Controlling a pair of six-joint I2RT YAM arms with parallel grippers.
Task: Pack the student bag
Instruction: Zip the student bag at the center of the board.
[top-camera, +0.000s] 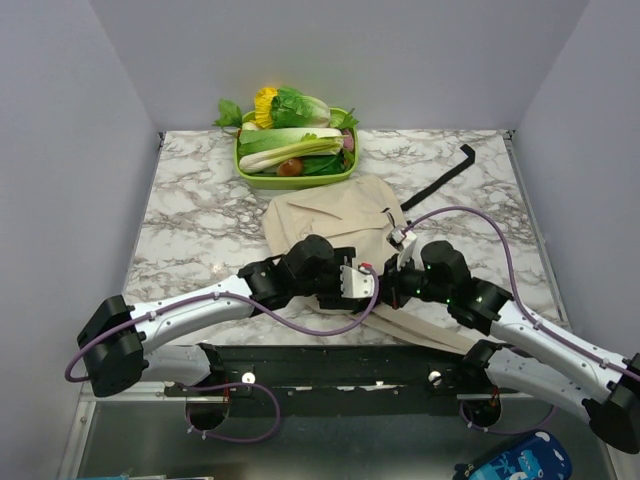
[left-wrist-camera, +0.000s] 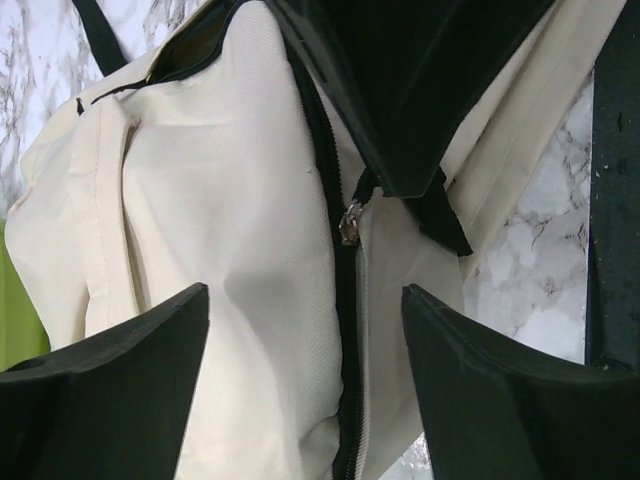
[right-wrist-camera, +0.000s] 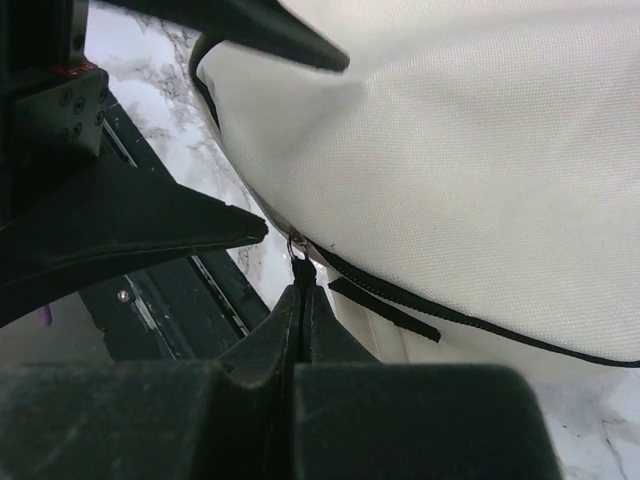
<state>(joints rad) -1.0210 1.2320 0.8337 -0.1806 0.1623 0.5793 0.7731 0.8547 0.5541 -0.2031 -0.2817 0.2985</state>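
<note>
1. Nearest, at the middle of the near edge of the marble table (top-camera: 190, 220), the two arms meet over the near end of the student bag (top-camera: 330, 215).
2. The right gripper (right-wrist-camera: 298, 285) is clenched on the zip pull (right-wrist-camera: 297, 250). Its fingertips pinch the black tab just beside the metal ring.
3. The left gripper (left-wrist-camera: 305, 300) is released, with its fingers spread wide. It hovers above the canvas, one finger on each side of the zip line, and grasps nothing.
4. The cream bag lies flat, from mid-table back towards the far side. It looks unfilled, so the step in hand is probably working the zip open before anything goes in.
5. The next move probably calls for the left fingers to press or pinch the fabric beside the track. That would brace the bag while the right arm draws the slider along the track without dragging the soft bag.
6. Farther off, a black strap (top-camera: 445, 178) lies at far right.
7. Farthest, a green tray (top-camera: 245, 172) of vegetables (top-camera: 290, 145) sits just beyond the bag.
</note>
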